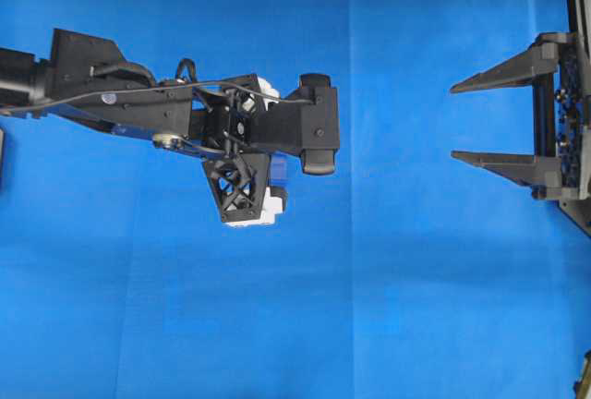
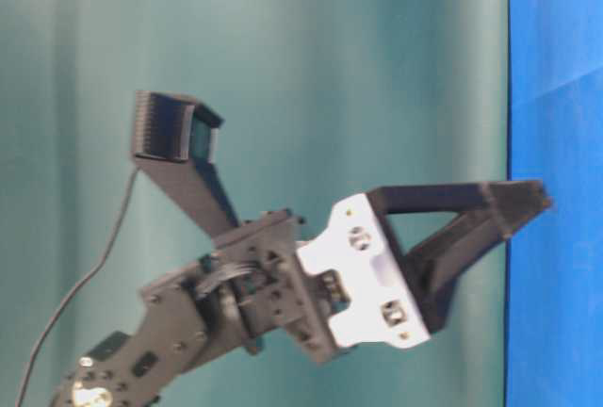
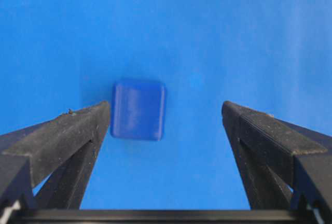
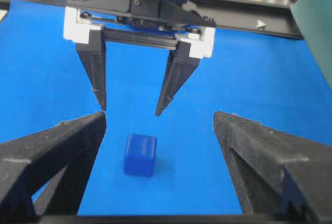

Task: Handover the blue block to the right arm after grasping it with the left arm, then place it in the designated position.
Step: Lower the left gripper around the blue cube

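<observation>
The blue block [image 3: 138,110] rests on the blue cloth, a small royal-blue cube. My left gripper [image 3: 167,111] points down at a slant over it, open, its tips a little above the cube. The cube sits close to the left finger [image 3: 78,130], with a wide gap to the other. From above, the left gripper [image 1: 259,154] covers most of the blue block [image 1: 277,170]. My right gripper [image 1: 454,122] hangs open at the right edge, fingers pointing left, nothing between them. Its wrist view shows the blue block [image 4: 140,154] under the left gripper [image 4: 129,110]. The designated position is out of view.
The blue cloth [image 1: 416,279] covers the whole table, with faint fold lines. A black frame rail [image 4: 249,16] runs along the far side behind the left arm. A teal backdrop [image 2: 283,68] fills the table-level view, where the left gripper [image 2: 528,209] shows side-on.
</observation>
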Motion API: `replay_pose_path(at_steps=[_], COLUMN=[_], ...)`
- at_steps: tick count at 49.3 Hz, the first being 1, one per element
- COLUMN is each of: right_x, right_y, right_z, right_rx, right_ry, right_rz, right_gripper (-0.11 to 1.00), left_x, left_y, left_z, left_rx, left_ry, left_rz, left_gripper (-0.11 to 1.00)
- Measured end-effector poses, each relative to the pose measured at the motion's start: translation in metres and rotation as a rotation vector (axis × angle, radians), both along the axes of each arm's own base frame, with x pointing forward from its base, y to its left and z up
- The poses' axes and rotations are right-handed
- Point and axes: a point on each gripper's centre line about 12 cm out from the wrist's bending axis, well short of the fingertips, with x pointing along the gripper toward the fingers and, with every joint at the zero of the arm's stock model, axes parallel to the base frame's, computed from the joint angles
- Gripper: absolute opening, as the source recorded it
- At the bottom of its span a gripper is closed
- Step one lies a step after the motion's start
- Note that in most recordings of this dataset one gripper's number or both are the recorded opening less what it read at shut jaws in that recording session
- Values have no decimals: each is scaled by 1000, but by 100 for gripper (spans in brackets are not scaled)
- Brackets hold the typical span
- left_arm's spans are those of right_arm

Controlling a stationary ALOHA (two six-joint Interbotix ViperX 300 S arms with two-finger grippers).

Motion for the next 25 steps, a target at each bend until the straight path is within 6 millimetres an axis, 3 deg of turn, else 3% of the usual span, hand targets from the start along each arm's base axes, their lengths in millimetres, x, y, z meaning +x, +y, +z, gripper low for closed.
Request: replay_pose_path(at_steps=[25], right_x=[2], right_y=[0], right_z=[-3], right_rx=[2], right_ry=[12], right_rz=[0], right_gripper=[98], left_x=[-9], left_y=[6], left_z=[-46], left_rx=[-4], left_ry=[-37], left_rz=[16], left_gripper=[92])
